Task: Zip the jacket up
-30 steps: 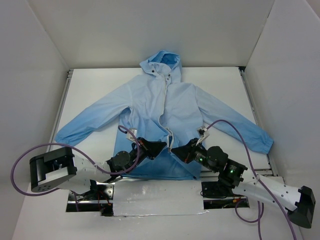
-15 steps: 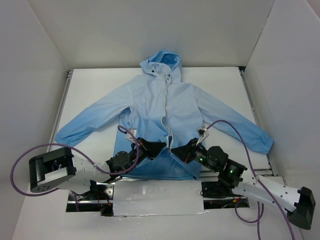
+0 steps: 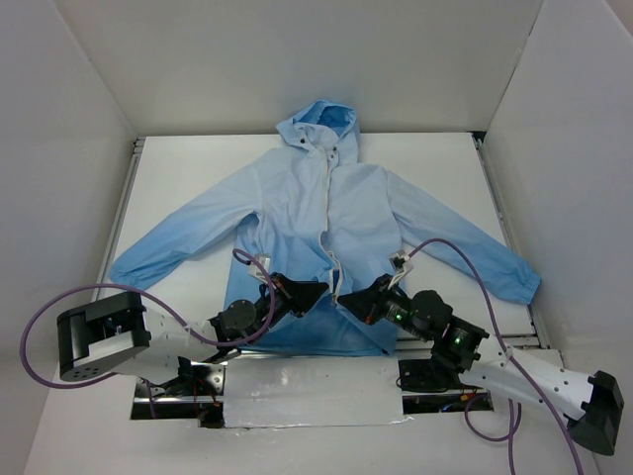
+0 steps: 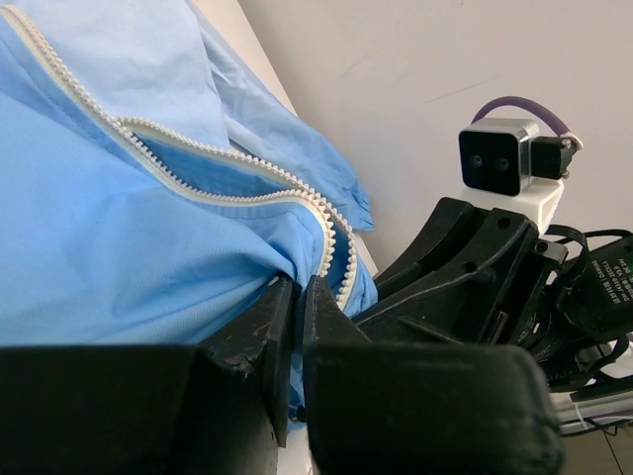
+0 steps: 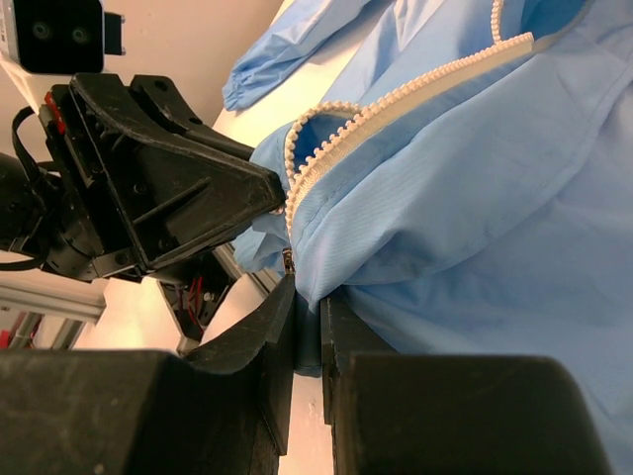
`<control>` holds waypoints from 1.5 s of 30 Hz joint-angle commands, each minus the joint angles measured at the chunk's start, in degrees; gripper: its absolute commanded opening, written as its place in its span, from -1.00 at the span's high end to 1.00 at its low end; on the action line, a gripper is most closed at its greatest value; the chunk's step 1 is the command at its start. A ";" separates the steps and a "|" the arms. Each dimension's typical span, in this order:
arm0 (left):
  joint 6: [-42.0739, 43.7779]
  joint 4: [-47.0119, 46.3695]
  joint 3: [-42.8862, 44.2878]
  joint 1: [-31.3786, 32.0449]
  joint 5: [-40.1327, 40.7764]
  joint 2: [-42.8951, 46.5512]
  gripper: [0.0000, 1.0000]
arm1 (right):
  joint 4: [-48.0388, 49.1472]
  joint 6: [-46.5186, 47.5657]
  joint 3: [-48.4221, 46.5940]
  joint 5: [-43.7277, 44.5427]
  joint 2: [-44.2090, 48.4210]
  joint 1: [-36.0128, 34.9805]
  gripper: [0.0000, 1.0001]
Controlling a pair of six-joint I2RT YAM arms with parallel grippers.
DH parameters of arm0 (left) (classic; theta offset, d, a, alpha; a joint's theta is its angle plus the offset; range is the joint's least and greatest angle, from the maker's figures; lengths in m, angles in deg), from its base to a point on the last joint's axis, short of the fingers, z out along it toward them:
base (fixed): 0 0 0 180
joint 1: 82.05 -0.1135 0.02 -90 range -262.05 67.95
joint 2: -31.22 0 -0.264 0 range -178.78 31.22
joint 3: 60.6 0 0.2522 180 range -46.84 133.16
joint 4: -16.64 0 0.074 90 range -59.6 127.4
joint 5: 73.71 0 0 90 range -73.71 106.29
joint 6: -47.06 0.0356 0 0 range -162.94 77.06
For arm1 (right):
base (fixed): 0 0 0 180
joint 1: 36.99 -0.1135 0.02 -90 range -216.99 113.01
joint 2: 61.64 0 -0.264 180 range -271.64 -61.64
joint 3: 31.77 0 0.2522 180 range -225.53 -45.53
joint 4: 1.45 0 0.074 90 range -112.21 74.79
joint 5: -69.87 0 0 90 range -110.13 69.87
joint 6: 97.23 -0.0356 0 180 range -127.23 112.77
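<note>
Left claw [image 3: 316,291] and right claw [image 3: 348,296], tips almost meeting, each pinched nearly closed on a lower front edge of the jacket [image 3: 297,208], beside its white zipper [image 4: 227,193]. Jacket lies spread on the desk [image 3: 435,158], hood [image 3: 318,121] farthest from the arms.

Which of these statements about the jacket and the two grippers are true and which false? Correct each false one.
1. The left gripper hangs open above the jacket. False: it is shut on blue fabric beside the zipper.
2. The right gripper pinches jacket fabric. True.
3. The zipper is closed at the bottom. False: its two rows of teeth stand apart there.
4. The hood lies at the end away from both grippers. True.
5. Both sleeves are folded under the body. False: they spread out to either side.
</note>
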State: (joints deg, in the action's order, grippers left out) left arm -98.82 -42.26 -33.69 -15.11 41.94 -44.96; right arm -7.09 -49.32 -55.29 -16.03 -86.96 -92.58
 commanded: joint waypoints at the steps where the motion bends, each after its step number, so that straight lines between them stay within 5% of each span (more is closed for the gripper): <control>1: -0.72 -32.72 -0.23 0.21 -0.51 1.39 1.00 | 4.27 0.78 0.00 0.39 0.89 0.57 1.00; 45: -1.51 -32.72 -0.14 0.21 -2.80 0.51 1.00 | 8.41 -5.55 -1.14 -13.24 -1.23 9.89 1.00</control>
State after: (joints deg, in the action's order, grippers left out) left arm -100.30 -42.90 -33.78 -15.11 40.62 -44.96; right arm -2.37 -53.91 -54.70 -28.92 -89.13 -83.07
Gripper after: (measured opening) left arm 0.158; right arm 0.173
